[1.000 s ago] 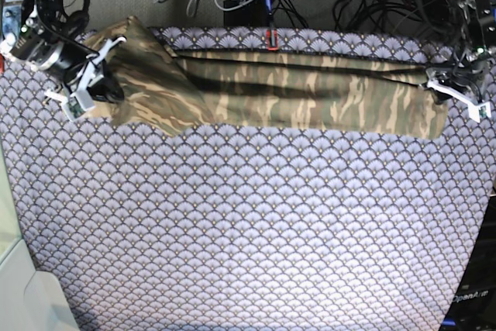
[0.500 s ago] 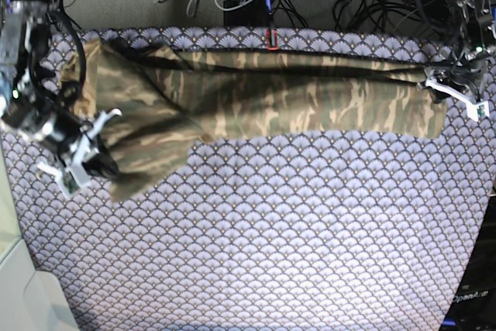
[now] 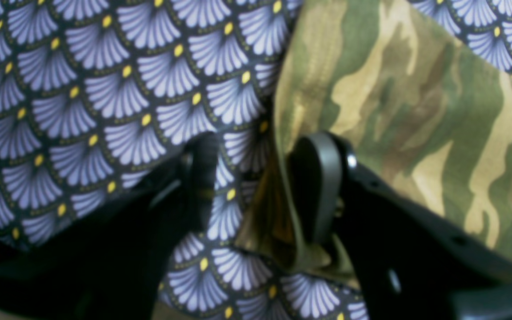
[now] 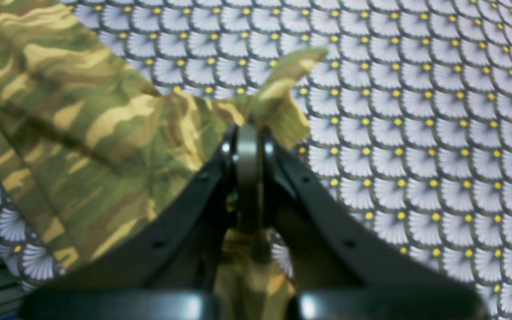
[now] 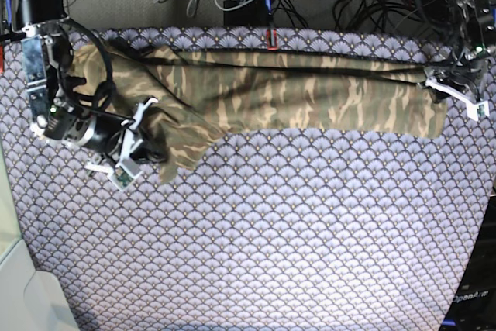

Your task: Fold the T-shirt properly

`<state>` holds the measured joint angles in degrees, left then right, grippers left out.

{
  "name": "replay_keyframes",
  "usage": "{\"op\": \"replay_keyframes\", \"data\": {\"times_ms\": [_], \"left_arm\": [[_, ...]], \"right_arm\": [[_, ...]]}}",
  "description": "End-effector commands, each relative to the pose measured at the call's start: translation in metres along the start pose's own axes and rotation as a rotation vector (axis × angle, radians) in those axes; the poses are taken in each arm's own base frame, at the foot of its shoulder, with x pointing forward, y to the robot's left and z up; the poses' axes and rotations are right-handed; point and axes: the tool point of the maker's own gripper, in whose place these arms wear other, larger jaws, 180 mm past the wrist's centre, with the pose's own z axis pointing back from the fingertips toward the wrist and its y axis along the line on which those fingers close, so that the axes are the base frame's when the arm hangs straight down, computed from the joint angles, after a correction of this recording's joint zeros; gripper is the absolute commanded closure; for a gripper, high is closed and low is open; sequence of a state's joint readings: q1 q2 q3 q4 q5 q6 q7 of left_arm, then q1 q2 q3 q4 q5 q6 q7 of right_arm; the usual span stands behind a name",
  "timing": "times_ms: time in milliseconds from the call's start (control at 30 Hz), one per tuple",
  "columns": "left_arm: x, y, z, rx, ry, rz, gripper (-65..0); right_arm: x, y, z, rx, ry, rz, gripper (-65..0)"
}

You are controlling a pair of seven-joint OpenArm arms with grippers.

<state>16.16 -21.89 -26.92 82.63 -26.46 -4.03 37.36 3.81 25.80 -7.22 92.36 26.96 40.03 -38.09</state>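
On the left of the base view the right arm's fingers [image 5: 136, 154] are clamped on a corner of the T-shirt [image 5: 310, 94]; the right wrist view shows them pressed together with a tuft of camouflage cloth [image 4: 282, 84] poking out past the tips, and that end of the shirt is lifted and bunched toward the near side, probably so it can be drawn across for a fold; the purple scallop tablecloth [image 5: 294, 246] lies bare in front of it. Across the middle the shirt stretches as a long narrow band along the far edge of the tabletop, already doubled lengthwise by the look of it. At the right end the left arm's fingers [image 5: 465, 98] hover over the shirt's far corner; in the left wrist view they [image 3: 260, 186] stand apart, one finger above the tablecloth [image 3: 105, 89] and the other above the cloth edge [image 3: 394, 111], with nothing between them; seemingly placed to pin or take that corner while the other end travels.
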Motion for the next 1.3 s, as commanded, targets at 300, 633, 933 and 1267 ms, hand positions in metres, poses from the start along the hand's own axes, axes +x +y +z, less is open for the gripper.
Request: {"op": "replay_keyframes", "data": {"times_ms": [300, 633, 933, 1267], "left_arm": [[0.017, 0.005, 0.003, 0.012, -0.044, -0.007, -29.8], [0.020, 0.005, 0.002, 0.013, -0.051, -0.006, -29.8], [0.021, 0.006, 0.003, 0.014, -0.052, -0.007, -29.8], [0.021, 0.006, 0.003, 0.014, -0.052, -0.007, -29.8]], "right_arm": [[-0.001, 0.006, 0.045, -0.076, -0.119, -0.039, 0.0], [-0.035, 0.018, 0.070, -0.154, -0.116, -0.184, 0.0], [-0.039, 0.029, 0.091, -0.241, -0.166, -0.280, 0.0], [-0.059, 0.028, 0.102, -0.318, -0.166, -0.384, 0.0]]}}
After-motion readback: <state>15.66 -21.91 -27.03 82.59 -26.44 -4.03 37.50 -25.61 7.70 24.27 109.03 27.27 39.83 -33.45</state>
